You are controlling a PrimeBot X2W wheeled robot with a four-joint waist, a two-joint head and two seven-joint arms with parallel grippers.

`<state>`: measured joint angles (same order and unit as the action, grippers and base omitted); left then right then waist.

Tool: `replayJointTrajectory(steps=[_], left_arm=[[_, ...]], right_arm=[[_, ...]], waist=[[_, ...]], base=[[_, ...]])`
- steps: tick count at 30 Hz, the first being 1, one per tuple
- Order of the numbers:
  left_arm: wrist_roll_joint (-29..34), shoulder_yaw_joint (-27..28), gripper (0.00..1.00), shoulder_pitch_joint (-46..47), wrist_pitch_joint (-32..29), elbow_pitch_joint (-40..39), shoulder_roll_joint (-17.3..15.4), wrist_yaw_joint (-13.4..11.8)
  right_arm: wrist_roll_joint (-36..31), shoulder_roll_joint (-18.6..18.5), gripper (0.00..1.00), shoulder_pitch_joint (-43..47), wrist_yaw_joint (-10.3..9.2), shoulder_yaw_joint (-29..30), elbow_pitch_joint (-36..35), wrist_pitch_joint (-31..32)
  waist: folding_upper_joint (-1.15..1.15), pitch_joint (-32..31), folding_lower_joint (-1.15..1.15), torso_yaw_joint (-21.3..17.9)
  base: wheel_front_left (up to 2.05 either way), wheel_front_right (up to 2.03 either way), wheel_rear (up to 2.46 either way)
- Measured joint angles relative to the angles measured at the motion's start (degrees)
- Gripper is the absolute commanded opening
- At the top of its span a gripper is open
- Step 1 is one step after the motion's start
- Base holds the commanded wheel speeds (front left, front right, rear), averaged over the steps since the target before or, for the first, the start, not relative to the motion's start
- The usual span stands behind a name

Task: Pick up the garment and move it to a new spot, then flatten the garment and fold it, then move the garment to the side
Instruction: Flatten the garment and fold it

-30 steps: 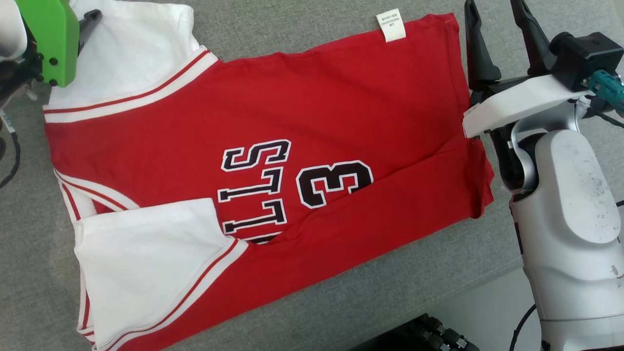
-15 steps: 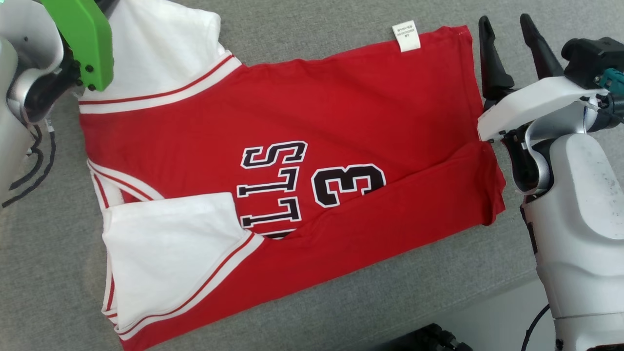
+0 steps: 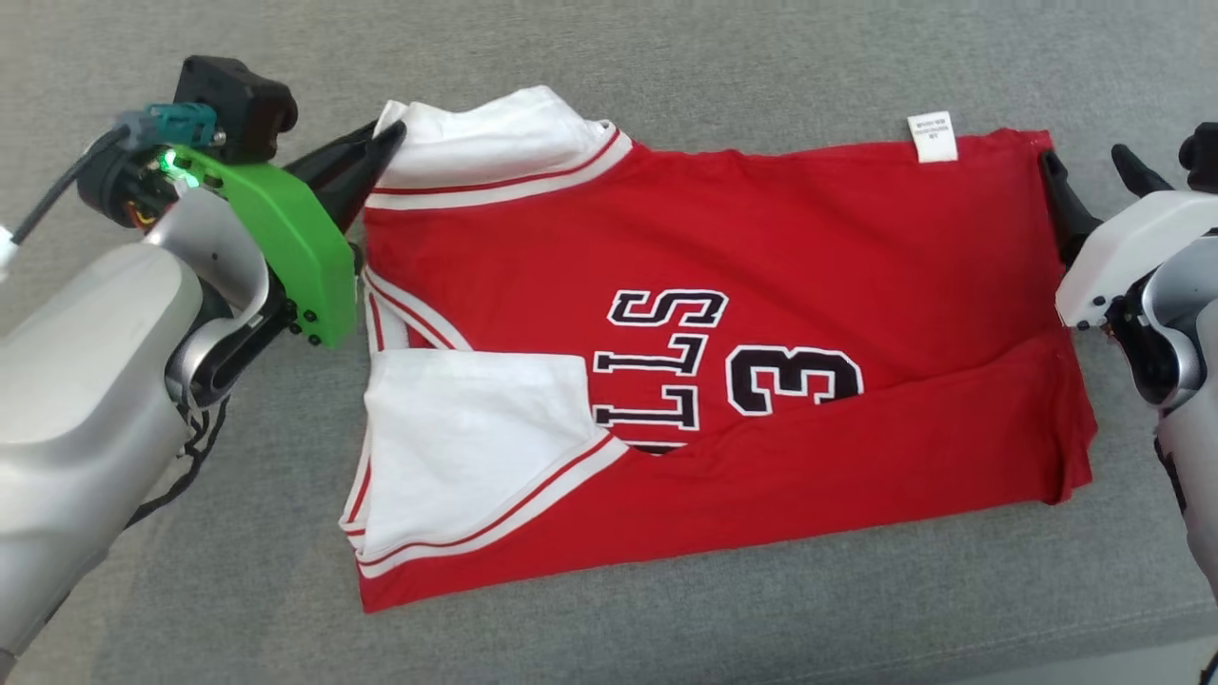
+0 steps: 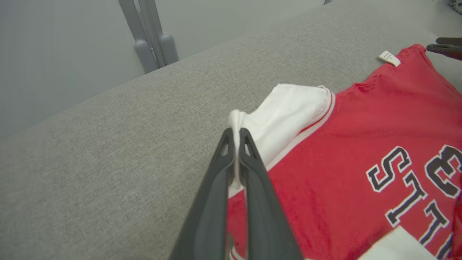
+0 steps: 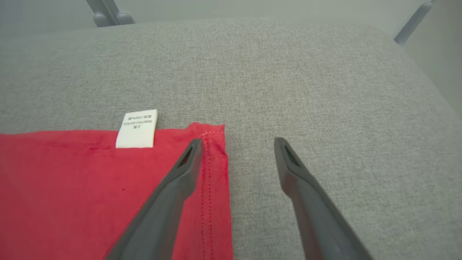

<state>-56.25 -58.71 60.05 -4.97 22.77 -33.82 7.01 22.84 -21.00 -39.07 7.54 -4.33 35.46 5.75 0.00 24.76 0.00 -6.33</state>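
Charcoal fingers of the left gripper are pressed together on a bunched corner of the white sleeve, pinching the cloth and lifting it slightly off the grey fabric surface. The right gripper stands with its fingers well apart at the opposite end and grips nothing. One finger lies over the stitched hem corner of the red jersey, the other over bare grey fabric just beside it. Whether either tip touches down is hard to judge from the wrist view. A white care label sticks out from the edge near that corner. The red jersey lies spread across the surface between the two grippers, its long lower edge folded up over part of the black-and-white lettering and the number 3. A second white sleeve is folded inward onto the chest, near the left arm's green cover.
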Motion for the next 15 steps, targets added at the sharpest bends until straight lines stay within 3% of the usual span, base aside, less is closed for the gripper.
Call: replayJointTrajectory(steps=[9, 15], left_arm=[[-0.2, -0.8, 0.0, -3.1, 0.3, -5.1, -1.0, -1.5], [-0.3, -0.8, 0.0, -3.1, 0.2, -6.5, -1.0, -2.1]], right_arm=[[1.9, -6.0, 1.0, -0.5, 0.0, -5.6, 4.4, 2.4], [4.1, -7.9, 1.0, -2.9, 0.0, -9.2, 6.2, 4.1]], waist=[[0.0, -2.6, 0.0, 6.4], [0.0, -2.2, 0.0, 8.5]], base=[[0.0, 0.0, 0.0], [0.0, 0.0, 0.0]])
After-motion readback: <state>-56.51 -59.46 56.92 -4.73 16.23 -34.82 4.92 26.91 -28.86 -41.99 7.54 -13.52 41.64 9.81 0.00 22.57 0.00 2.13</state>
